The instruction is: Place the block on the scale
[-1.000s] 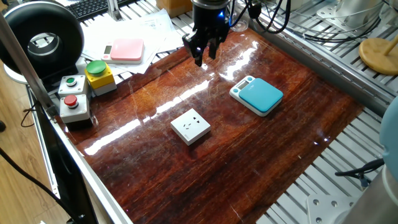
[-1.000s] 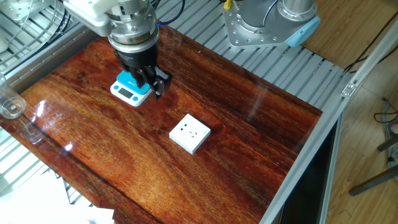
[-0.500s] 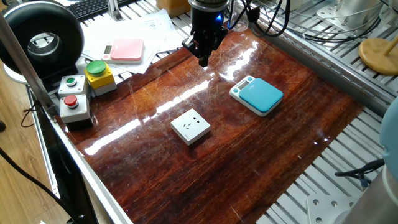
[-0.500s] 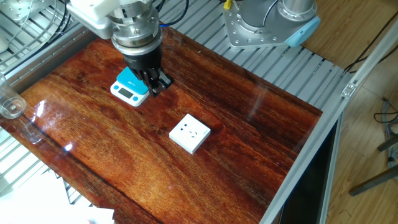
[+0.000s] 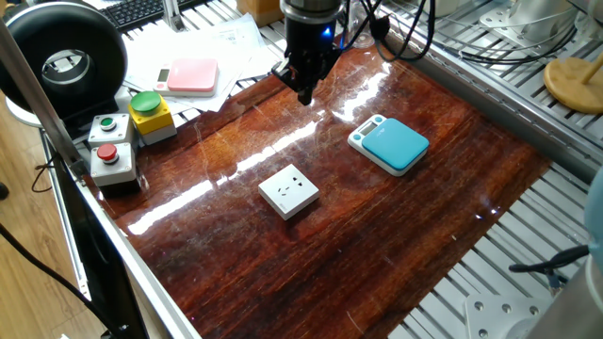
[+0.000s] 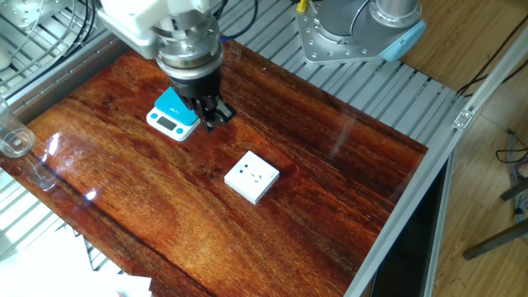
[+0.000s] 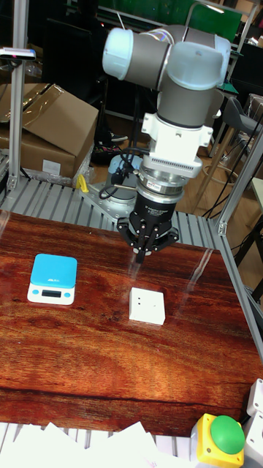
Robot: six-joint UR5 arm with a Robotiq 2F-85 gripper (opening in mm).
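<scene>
The white square block (image 5: 289,191) lies flat on the dark wooden table, slots up, with nothing touching it; it also shows in the other fixed view (image 6: 252,176) and in the tall view (image 7: 147,305). The teal-topped scale (image 5: 391,144) sits apart from it, partly behind the arm in the other fixed view (image 6: 169,114) and at the left in the tall view (image 7: 52,276). My gripper (image 5: 303,94) (image 6: 216,120) hangs above the far side of the table, between the scale and the block. Its fingers meet at a point (image 7: 141,256) and hold nothing.
A pink-topped scale (image 5: 191,75) rests on papers at the back left. A grey button box (image 5: 111,149) and a yellow box with a green button (image 5: 151,115) stand at the left edge. The robot base (image 6: 355,33) is bolted beyond the table's near right side.
The gripper's fingers stood apart a second ago and now look drawn together. The gripper has shifted slightly over the table. Block and scale have not moved.
</scene>
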